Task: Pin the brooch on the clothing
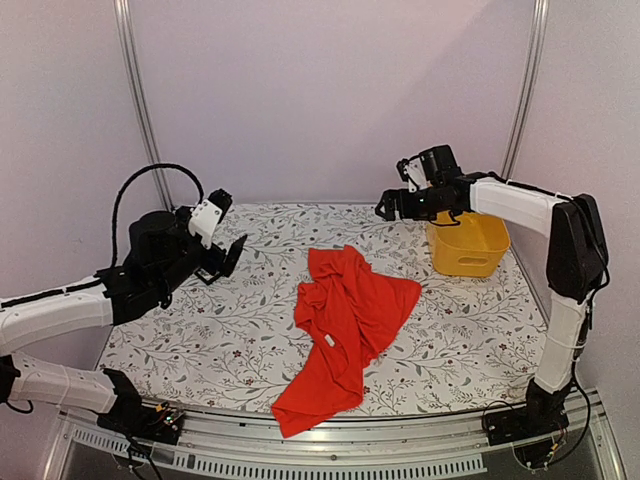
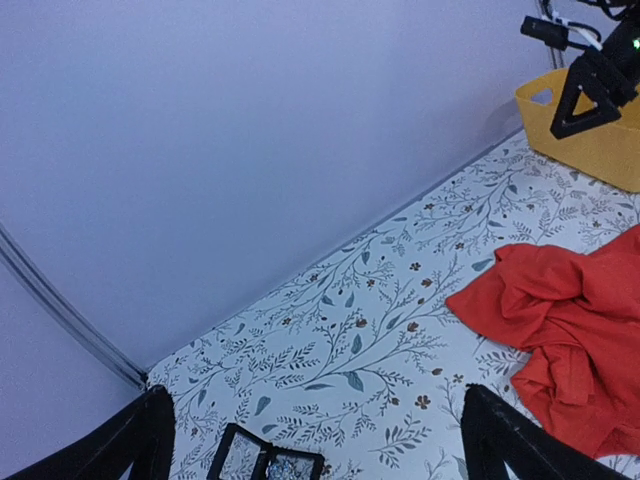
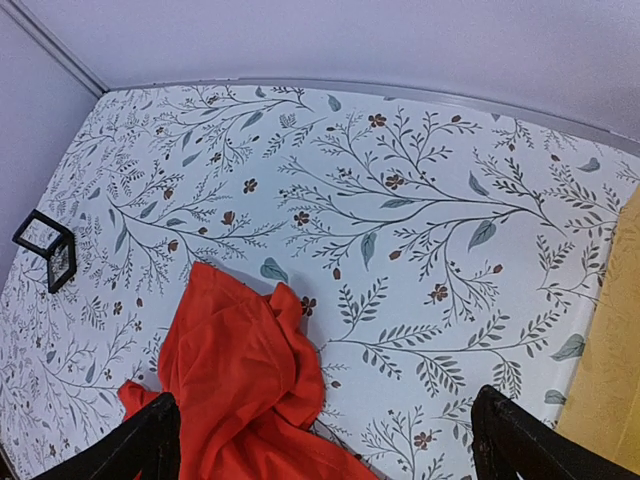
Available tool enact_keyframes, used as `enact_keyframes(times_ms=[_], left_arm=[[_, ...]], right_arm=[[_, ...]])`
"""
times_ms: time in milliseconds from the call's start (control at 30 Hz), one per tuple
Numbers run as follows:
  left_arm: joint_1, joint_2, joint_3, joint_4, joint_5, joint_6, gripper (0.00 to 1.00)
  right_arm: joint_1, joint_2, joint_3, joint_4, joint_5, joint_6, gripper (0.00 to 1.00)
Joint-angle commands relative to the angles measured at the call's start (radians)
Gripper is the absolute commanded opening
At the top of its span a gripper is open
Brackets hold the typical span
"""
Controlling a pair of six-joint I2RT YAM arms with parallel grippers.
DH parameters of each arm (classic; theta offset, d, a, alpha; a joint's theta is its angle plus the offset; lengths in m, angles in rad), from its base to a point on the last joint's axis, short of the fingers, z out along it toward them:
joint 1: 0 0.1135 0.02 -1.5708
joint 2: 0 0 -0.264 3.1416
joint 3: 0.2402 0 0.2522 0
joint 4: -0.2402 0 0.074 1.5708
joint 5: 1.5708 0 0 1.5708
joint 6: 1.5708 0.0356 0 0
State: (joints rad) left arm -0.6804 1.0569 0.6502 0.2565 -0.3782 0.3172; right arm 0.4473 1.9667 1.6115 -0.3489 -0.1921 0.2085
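Observation:
The red-orange T-shirt (image 1: 345, 315) lies crumpled in the middle of the table; it also shows in the left wrist view (image 2: 560, 330) and the right wrist view (image 3: 240, 390). The brooch (image 2: 279, 468), a tiny glittery cluster, sits inside a small open black box (image 2: 240, 455) at the back left. My left gripper (image 1: 228, 258) is open and empty, hovering high above the table. My right gripper (image 1: 388, 208) is open and empty, raised above the table behind the shirt (image 3: 330, 450). The box shows small in the right wrist view (image 3: 45, 250); the brooch cannot be made out there.
A yellow plastic basket (image 1: 467, 245) stands at the back right, under the right forearm; it also shows in the left wrist view (image 2: 590, 140). The floral tablecloth (image 1: 200, 340) covers the table. Walls and metal posts close the back and sides.

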Motion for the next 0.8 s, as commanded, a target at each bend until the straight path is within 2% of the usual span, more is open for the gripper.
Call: enact_keyframes(times_ms=[0,133,267,367,433,533,667,767], left_arm=[[-0.064,0.046,0.029,-0.166,-0.054,0.020,1.00],[-0.140,0.088,0.037,-0.307,-0.034,-0.037,0.97],[-0.268,0.172,0.046,-0.411,-0.007,-0.068,0.91],[-0.355,0.232,0.041,-0.453,0.083,-0.088,0.87],[-0.416,0.265,0.006,-0.438,0.112,-0.078,0.87],[-0.482,0.325,-0.077,-0.338,0.075,-0.027,0.88],[-0.489,0.416,-0.050,-0.318,-0.009,-0.003,0.88],[-0.462,0.413,-0.047,-0.275,-0.010,0.040,0.88]], right_arm=[[0.024,-0.125,-0.070,-0.133,0.049,-0.066,0.99],[0.083,-0.210,-0.258,-0.131,0.024,-0.092,0.96],[0.105,-0.280,-0.391,-0.125,-0.018,-0.077,0.82],[0.124,-0.316,-0.451,-0.139,0.006,-0.048,0.75],[0.140,-0.316,-0.485,-0.138,0.013,-0.045,0.71],[0.152,-0.261,-0.508,-0.150,0.050,-0.060,0.67],[0.153,-0.146,-0.495,-0.156,0.072,-0.059,0.67],[0.152,-0.050,-0.415,-0.175,0.100,-0.071,0.64]])
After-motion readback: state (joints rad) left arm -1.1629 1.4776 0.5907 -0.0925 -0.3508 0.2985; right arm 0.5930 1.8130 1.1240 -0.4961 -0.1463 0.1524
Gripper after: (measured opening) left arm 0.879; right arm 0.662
